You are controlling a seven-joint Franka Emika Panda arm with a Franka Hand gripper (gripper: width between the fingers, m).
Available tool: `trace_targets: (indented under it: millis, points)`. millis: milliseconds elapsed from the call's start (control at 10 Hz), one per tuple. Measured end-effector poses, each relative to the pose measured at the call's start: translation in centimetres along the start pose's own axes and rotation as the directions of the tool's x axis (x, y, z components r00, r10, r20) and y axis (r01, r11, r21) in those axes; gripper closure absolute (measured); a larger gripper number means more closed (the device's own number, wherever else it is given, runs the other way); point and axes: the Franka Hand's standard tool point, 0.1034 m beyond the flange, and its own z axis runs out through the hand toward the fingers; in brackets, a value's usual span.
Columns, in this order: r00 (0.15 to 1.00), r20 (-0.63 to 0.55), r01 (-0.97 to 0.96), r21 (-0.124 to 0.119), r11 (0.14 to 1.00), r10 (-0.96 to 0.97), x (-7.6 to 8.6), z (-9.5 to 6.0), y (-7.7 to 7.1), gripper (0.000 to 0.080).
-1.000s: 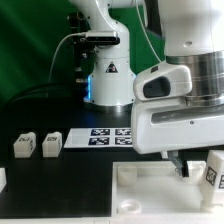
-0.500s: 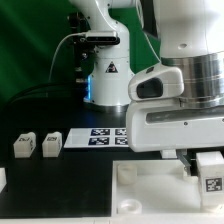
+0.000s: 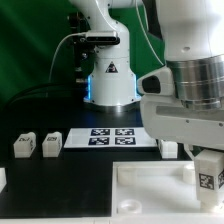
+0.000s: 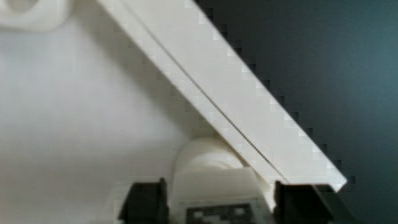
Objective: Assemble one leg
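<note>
My gripper [image 3: 206, 160] is shut on a leg [image 3: 208, 172], a chunky white peg with a black-and-white tag. It holds the leg upright at the exterior view's right, over the right part of the large white panel [image 3: 150, 190]. In the wrist view the leg [image 4: 217, 178] sits between the two dark fingers [image 4: 150, 200] of the gripper [image 4: 224, 206], above the panel [image 4: 89, 110] near its long straight edge. Two more legs [image 3: 22, 146] [image 3: 50, 144] lie on the black table at the left. Another small white leg [image 3: 168, 148] lies behind the panel.
The marker board [image 3: 108, 137] lies flat on the table behind the panel. The arm's white base [image 3: 108, 75] stands at the back with cables to its left. A white piece [image 3: 2, 178] shows at the left edge.
The arm has turned the gripper almost in place, carrying the held leg with it. The leg now stands more upright over the panel's right part.
</note>
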Motion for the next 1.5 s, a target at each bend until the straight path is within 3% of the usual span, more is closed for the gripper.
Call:
trace_targets:
  millis: [100, 200, 400, 500, 600, 700, 800, 900, 1000, 1200, 1400, 1500]
  points:
    - [0.976, 0.009, -0.218, 0.052, 0.975, 0.218, -0.5, 0.4, -0.4, 0.0509]
    - [0.919, 0.017, -0.394, 0.068, 0.916, 0.394, -1.3, 0.7, -1.1, 0.0509]
    - [0.875, 0.030, -0.484, 0.073, 0.872, 0.483, -1.4, 0.7, -1.3, 0.0509]
    - [0.880, 0.030, -0.474, 0.073, 0.877, 0.473, -1.4, 0.7, -1.3, 0.0432]
    - [0.888, 0.028, -0.459, 0.074, 0.885, 0.458, -1.4, 0.7, -1.3, 0.0297]
    - [0.915, 0.025, -0.403, 0.071, 0.913, 0.402, -1.3, 0.6, -1.2, 0.0182]
    - [0.943, 0.026, -0.334, 0.051, 0.941, 0.333, -1.2, 0.4, -0.7, 0.0182]
    - [0.982, 0.030, -0.188, 0.015, 0.982, 0.187, -1.3, -0.3, -0.4, 0.0160]
    - [1.000, 0.014, 0.005, 0.019, 1.000, -0.005, -1.0, -1.0, -0.3, 0.0151]
    - [0.982, 0.004, 0.188, 0.019, 0.982, -0.188, -0.8, -1.2, -0.2, 0.0150]
    - [0.907, -0.002, 0.420, 0.011, 0.907, -0.420, -0.6, -1.1, 0.0, 0.0150]
    - [0.828, -0.013, 0.560, -0.015, 0.828, -0.560, -0.3, -0.8, 0.2, 0.0150]
